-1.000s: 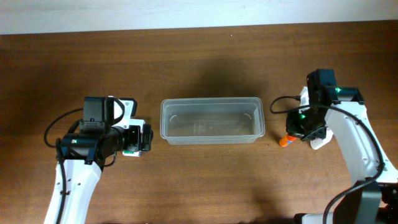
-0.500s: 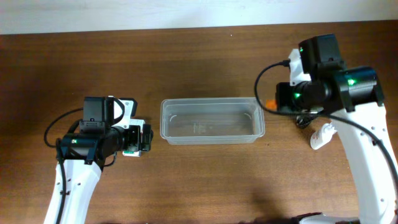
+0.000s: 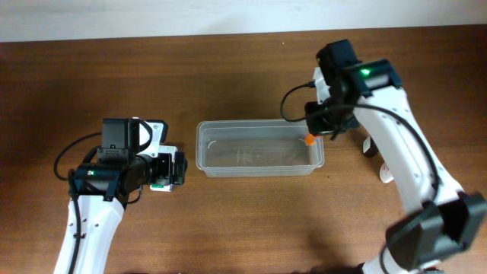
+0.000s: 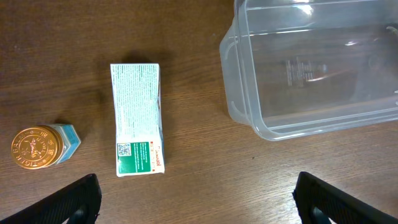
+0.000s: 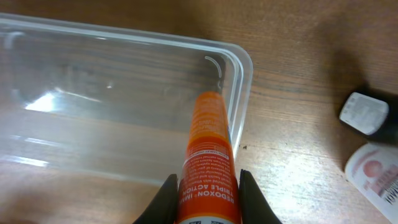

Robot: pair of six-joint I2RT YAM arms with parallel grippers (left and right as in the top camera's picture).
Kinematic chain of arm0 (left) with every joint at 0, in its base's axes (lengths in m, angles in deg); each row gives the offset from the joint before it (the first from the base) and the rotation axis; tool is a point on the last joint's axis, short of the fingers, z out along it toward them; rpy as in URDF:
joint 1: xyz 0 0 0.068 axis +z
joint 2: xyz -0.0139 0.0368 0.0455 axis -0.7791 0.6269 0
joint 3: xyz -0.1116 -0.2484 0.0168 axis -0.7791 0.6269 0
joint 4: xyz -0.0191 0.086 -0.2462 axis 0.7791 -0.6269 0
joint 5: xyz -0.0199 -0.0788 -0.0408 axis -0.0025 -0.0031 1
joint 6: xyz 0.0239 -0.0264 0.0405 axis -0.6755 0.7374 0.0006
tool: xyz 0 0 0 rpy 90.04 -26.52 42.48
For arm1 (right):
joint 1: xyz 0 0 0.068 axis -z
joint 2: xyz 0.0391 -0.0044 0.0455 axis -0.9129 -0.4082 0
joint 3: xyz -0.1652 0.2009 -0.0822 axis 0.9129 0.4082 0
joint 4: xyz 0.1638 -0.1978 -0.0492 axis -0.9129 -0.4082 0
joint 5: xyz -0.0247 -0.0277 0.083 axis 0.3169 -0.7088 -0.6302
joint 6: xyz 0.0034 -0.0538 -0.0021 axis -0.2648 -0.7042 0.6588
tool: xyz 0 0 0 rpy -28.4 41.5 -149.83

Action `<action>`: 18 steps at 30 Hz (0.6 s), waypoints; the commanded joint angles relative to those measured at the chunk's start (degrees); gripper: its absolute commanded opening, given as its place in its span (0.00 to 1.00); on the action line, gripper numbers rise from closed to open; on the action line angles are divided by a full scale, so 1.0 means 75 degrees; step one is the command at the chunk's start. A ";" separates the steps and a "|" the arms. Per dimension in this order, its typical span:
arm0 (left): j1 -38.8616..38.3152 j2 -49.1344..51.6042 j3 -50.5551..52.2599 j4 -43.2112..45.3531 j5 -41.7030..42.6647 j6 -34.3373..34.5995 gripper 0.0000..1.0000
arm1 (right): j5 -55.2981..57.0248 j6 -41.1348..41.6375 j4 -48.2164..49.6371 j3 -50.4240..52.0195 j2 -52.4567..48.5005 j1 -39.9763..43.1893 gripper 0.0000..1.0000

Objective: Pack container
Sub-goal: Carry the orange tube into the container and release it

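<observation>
Container [image 3: 202, 149]: right tool [image 5: 206, 196] holds orange tube [image 5: 208, 130] over its right end.

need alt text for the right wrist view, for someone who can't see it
The right end effector holds an orange tube labelled Redoxon, its tip above one end of the empty clear container. A small white item and a black one with a whitish end lie on the brown wooden table beside the container.

Soft, even light fell from above. Blurry shadows lay on the worktop [image 3: 228, 221] beyond the container [image 3: 259, 122]. White glare streaked its clear walls in the wrist views. The overhead view was softer.
</observation>
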 commanded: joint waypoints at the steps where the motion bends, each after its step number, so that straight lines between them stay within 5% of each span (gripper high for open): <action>1: 0.0015 0.0026 -0.0128 -0.0003 0.0108 0.0023 1.00 | 0.0143 -0.0015 0.0128 -0.0061 -0.0434 -0.0079 0.13; 12: 0.0015 0.0026 -0.0128 0.0003 0.0108 0.0023 0.99 | 0.0152 -0.0020 0.0664 -0.0061 -0.1241 -0.0079 0.13; 15: 0.0015 0.0026 -0.0128 0.0003 0.0108 0.0023 0.99 | 0.0146 -0.0020 0.0659 -0.0020 -0.1271 -0.0079 0.27; 18: 0.0015 0.0026 -0.0128 0.0003 0.0108 0.0023 0.99 | 0.0149 -0.0020 0.0667 0.0085 -0.1276 -0.0079 0.30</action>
